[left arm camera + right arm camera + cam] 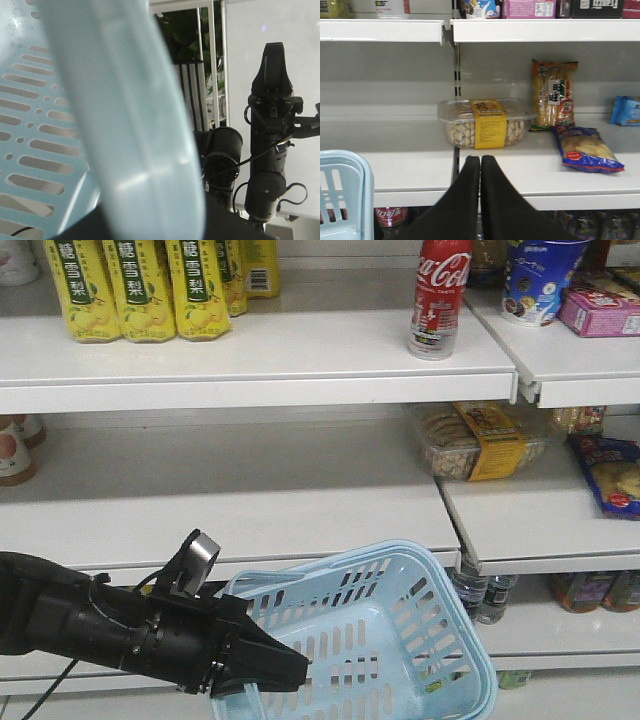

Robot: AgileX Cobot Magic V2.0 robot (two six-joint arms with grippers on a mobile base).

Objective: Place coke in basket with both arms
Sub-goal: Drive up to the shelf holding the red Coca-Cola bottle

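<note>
Facing white shelves running in tiers across the front view. Holding the basket aloft and tilted, low in that view, in front of the lower shelf's front edge. Clamping the left gripper tight on the basket's near left corner, though not showing whether on rim or handle. Filling most of the left wrist view with a blurred pale blue band of that basket.

Pressing the right gripper fully closed with nothing between its fingers. Pointing it at the middle shelf's front edge, with the basket's corner sitting low at the left of the right wrist view.

Showing pear drinks standing in a row at the top shelf's left end. Showing a clear cookie box with a yellow band lying on the middle shelf, across the seam between two sections.

Showing the coke standing upright near the top shelf's right end, close to the front edge, well above the basket and apart from both grippers.

Showing a blue snack bag lying flat to the right of the box, and a cracker pack leaning on the back wall behind it.
</note>
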